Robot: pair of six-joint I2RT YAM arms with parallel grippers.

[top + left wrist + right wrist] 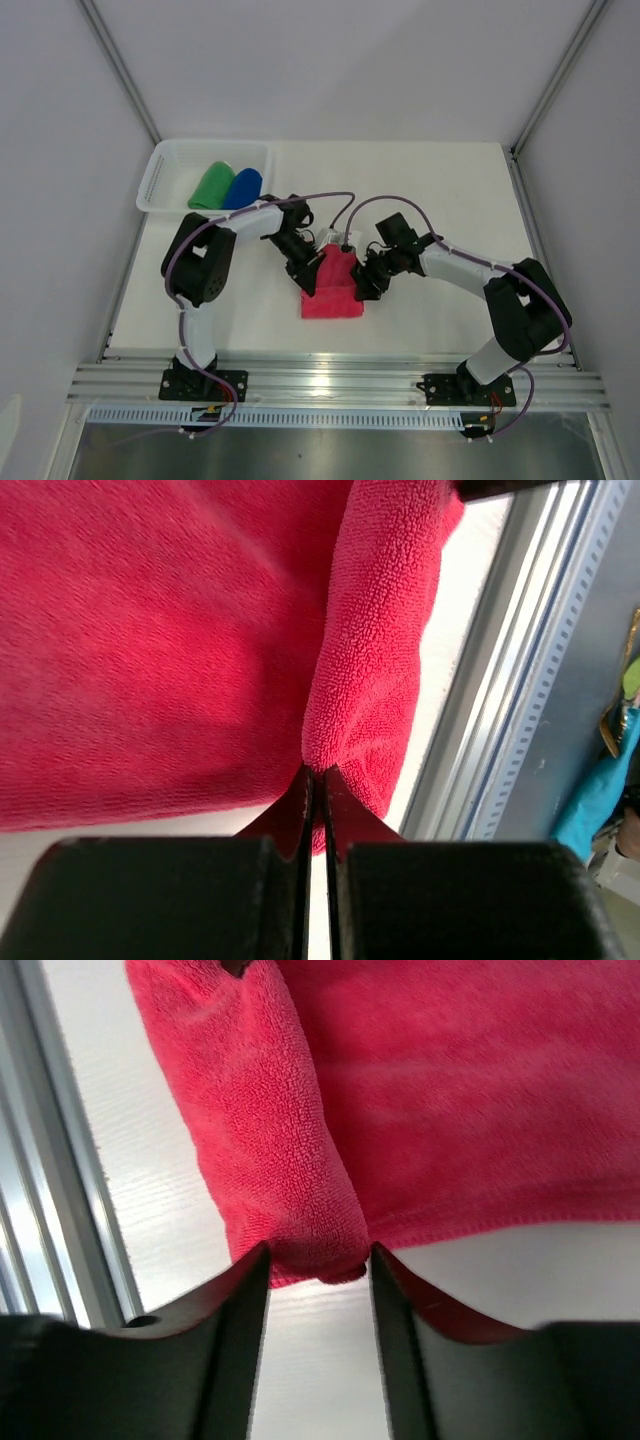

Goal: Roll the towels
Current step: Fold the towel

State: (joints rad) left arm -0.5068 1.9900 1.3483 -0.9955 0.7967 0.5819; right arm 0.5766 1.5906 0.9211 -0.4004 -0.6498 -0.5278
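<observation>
Left gripper (315,772): jaws closed flat together, pinching the tip of a folded ridge of the pink-red terry cloth towel (150,630). In the left wrist view the ridge runs away from the fingertips, with the flat spread of the same cloth beside it. Right gripper (318,1255): jaws parted, the two black fingers (240,1300) standing either side of the rounded end of the same ridge. The cloth sits in the gap; whether it touches the pads I cannot tell. From above, left gripper (305,272) meets the left edge of the towel (333,298) and right gripper (365,280) meets its right edge, so both arms converge on the folded near part of the cloth. The towel lies mid-table on the white table (440,200), its near part folded into a ridge between the grippers, its far part spread flat. Silver aluminium rail (330,380) runs along the near table edge. At the far left corner stands the white plastic mesh basket (158,172). It holds the rolled bright green cloth towel (212,186) and, touching it on the right, the rolled royal blue cloth towel (243,187).
</observation>
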